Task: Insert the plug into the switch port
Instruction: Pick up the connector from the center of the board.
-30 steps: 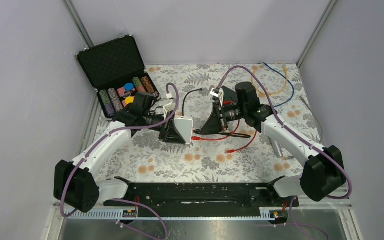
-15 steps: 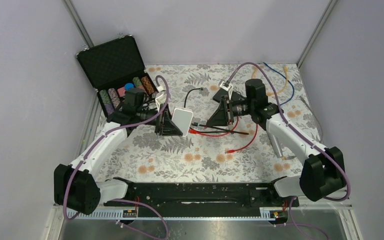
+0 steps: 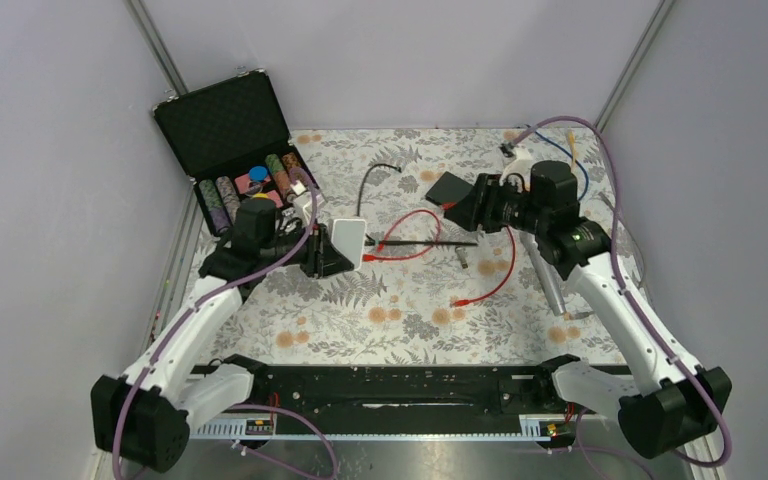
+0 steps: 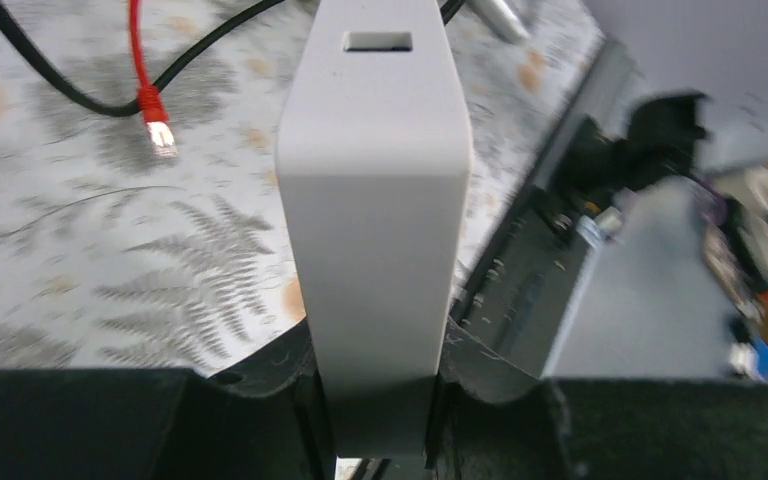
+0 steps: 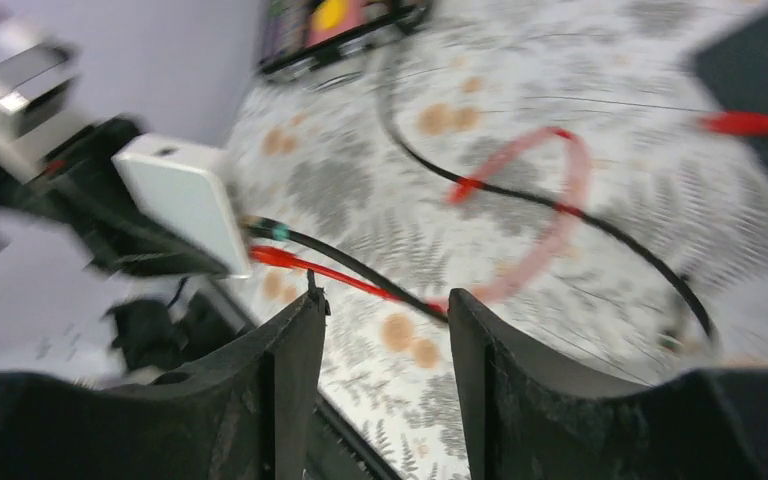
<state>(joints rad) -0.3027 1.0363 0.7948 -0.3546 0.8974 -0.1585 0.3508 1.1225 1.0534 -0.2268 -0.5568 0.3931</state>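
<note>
My left gripper [image 4: 380, 390] is clamped on the near end of the white switch [image 4: 375, 190], though the frame's bottom edge cuts off most of its fingers. That wrist view shows one port [image 4: 377, 41] on the switch's far end, which the overhead view is too coarse to show. The red plug [image 4: 161, 137] lies loose on the table [image 3: 360, 320] just beside the switch, not in the port. The right wrist picture is smeared. The right gripper [image 5: 385, 320] stands apart, seemingly with nothing between its fingers, well away from the switch. The overhead view and the right wrist picture show the poker chip case [image 3: 230, 140] behind the switch.
</note>
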